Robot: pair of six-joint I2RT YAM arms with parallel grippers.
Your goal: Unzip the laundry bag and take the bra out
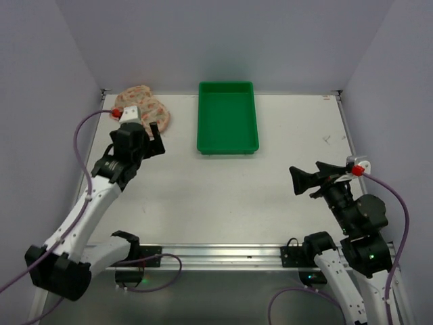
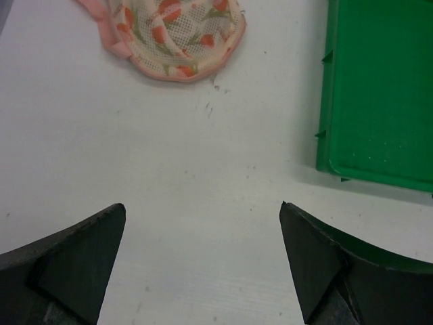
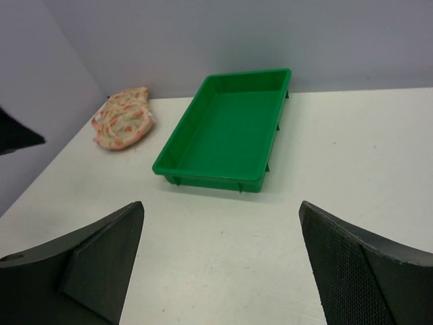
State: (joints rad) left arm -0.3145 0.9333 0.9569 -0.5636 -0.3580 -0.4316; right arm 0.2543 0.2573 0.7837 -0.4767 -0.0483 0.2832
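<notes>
The laundry bag [image 1: 145, 103], pink with orange-red floral print, lies at the table's far left corner. It shows in the left wrist view [image 2: 177, 34] at the top, and small in the right wrist view [image 3: 122, 125]. My left gripper [image 1: 154, 139] is open and empty just in front of the bag; in the left wrist view [image 2: 203, 210] only bare table lies between its jaws. My right gripper [image 1: 303, 178] is open and empty at the right, above the table, far from the bag. The bra is not visible.
A green rectangular plastic tray [image 1: 252, 114] stands at the back centre, right of the bag; it shows in the left wrist view [image 2: 325, 101] and the right wrist view [image 3: 203, 175]. Walls close the table at the back and the left.
</notes>
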